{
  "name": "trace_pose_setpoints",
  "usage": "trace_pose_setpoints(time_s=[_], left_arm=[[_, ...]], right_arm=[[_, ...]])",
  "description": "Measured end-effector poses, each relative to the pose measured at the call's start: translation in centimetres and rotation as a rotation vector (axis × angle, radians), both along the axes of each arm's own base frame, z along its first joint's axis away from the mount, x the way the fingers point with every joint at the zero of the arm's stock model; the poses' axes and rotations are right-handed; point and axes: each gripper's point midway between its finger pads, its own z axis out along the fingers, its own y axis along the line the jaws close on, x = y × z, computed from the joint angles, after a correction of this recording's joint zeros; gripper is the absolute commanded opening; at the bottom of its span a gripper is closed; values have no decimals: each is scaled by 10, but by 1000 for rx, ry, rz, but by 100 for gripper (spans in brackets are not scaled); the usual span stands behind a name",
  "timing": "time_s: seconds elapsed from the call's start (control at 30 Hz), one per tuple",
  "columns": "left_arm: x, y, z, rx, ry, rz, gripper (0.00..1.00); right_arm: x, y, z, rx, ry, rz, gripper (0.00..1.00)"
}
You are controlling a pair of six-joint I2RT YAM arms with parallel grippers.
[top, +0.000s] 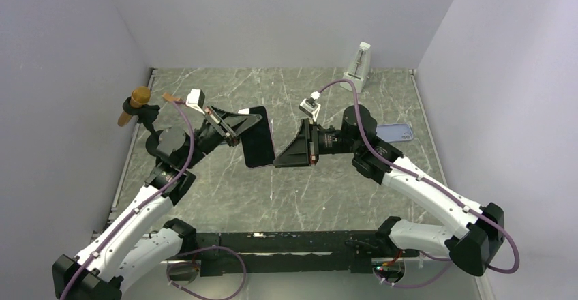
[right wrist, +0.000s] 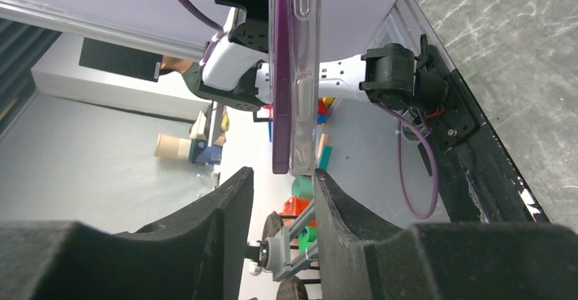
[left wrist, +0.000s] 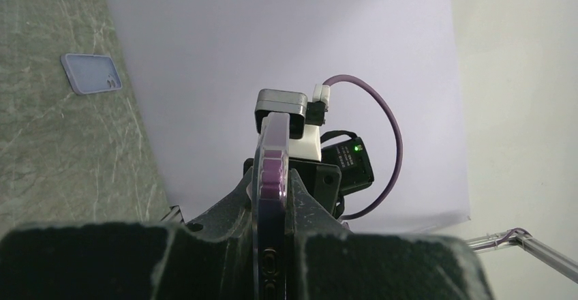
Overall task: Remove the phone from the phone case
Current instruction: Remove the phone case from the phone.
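Observation:
My left gripper (top: 235, 126) is shut on a dark-screened phone (top: 259, 136) and holds it above the table's middle. In the left wrist view the phone (left wrist: 272, 157) stands edge-on between the jaws of that gripper (left wrist: 272, 181), purple with a clear rim. In the right wrist view the phone (right wrist: 293, 75) shows a purple body with a translucent layer on one side. My right gripper (top: 278, 162) is open, and in its own view (right wrist: 283, 174) its fingertips flank the phone's free end. A pale lavender phone case (top: 395, 133) lies flat on the table at the right, also seen in the left wrist view (left wrist: 90, 73).
A white upright device (top: 358, 61) stands at the back wall. A brown-headed object on a black stand (top: 136, 102) sits at the left edge. Grey walls enclose the marble table (top: 286, 198) on three sides.

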Motion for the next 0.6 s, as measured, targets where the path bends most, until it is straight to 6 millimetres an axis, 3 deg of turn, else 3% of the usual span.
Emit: trace_pose_setpoints(time_s=[0.6], left_arm=[[1, 3, -1, 7, -2, -10, 0]], right_arm=[[-8, -3, 16, 64, -12, 7, 40]])
